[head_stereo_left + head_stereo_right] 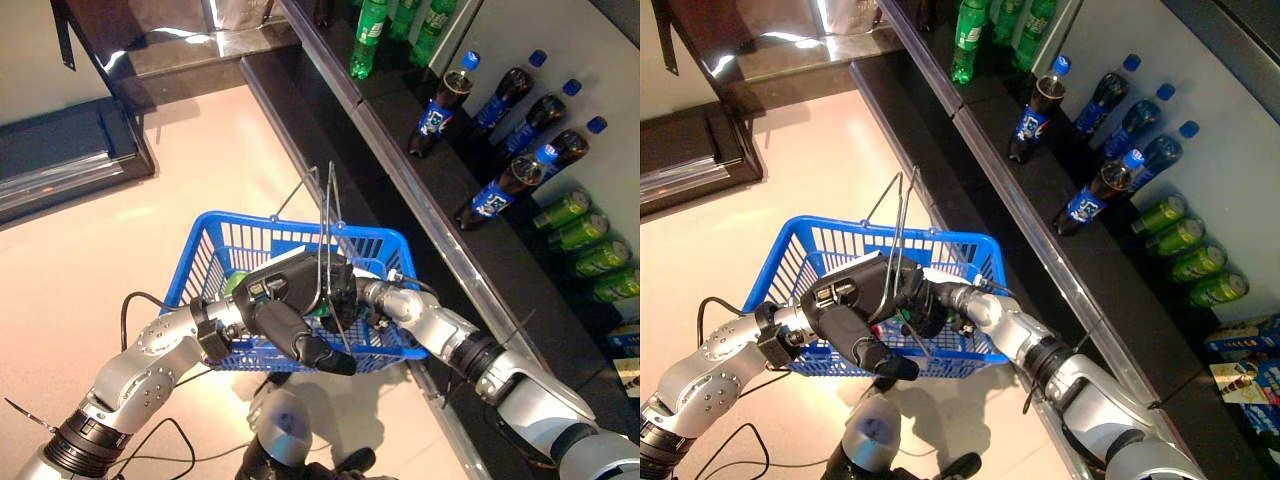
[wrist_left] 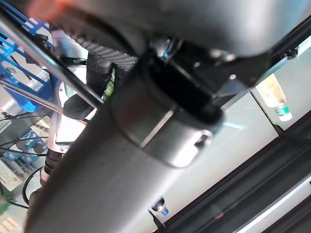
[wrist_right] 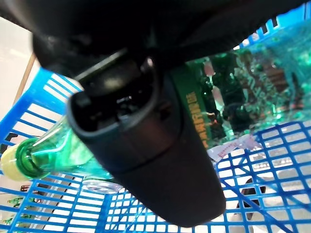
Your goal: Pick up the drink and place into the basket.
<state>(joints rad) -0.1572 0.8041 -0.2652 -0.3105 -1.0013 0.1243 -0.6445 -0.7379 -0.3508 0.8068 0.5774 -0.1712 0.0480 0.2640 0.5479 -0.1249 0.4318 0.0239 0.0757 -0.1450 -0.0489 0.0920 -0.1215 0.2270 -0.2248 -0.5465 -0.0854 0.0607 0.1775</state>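
Right wrist view shows the drink (image 3: 48, 158) most clearly: a clear green plastic bottle with a pale yellow-green cap, lying on its side inside the blue basket (image 3: 272, 160), its cap toward the basket's mesh wall and its green label partly hidden behind the dark bulk of the right robot hand (image 3: 146, 160). That hand's fingers are curled round the bottle's body, clamped on it, and the blue lattice of the basket shows all around and beneath. From the left eye view, the basket hangs above the pale floor (image 1: 120, 260), just beside the edge of a dark shelf (image 1: 420, 200), with its two thin metal handles (image 1: 328, 215) standing upright. The right robot hand reaches down into the basket's near side, and only a small patch of green shows there. The left robot hand (image 1: 300, 335) is at the basket's near wall with its fingers curled round the wire handles' lower part. On the shelf stand dark cola bottles (image 1: 440, 105) with blue caps, and green bottles (image 1: 370, 40) toward its far end.
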